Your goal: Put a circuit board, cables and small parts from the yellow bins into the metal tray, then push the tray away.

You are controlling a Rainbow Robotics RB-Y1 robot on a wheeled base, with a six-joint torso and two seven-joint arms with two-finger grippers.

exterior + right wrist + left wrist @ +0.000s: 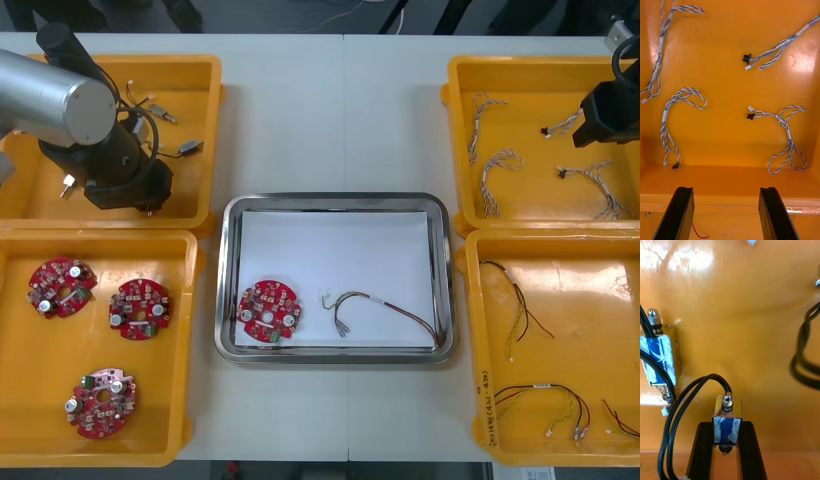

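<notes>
In the left wrist view my left gripper (727, 425) is shut on a small metal part (727, 416) wrapped in blue, with a black lead curling off it, low in the upper-left yellow bin (195, 75). From the front, the left wrist (128, 182) covers that spot. My right gripper (726, 189) stands open with nothing between its fingers, above the near wall of the upper-right bin (460, 100), where several twisted blue and white cables (784, 135) lie. The metal tray (335, 204) holds a red circuit board (268, 310) and a red and yellow cable (385, 305).
Another small metal part (660, 358) lies beside my left fingers, and more (190, 147) sit in that bin. Three circuit boards (140, 308) fill the lower-left bin. Red and yellow cables (540, 395) lie in the lower-right bin. The right gripper's body (607, 115) hangs over the upper-right bin.
</notes>
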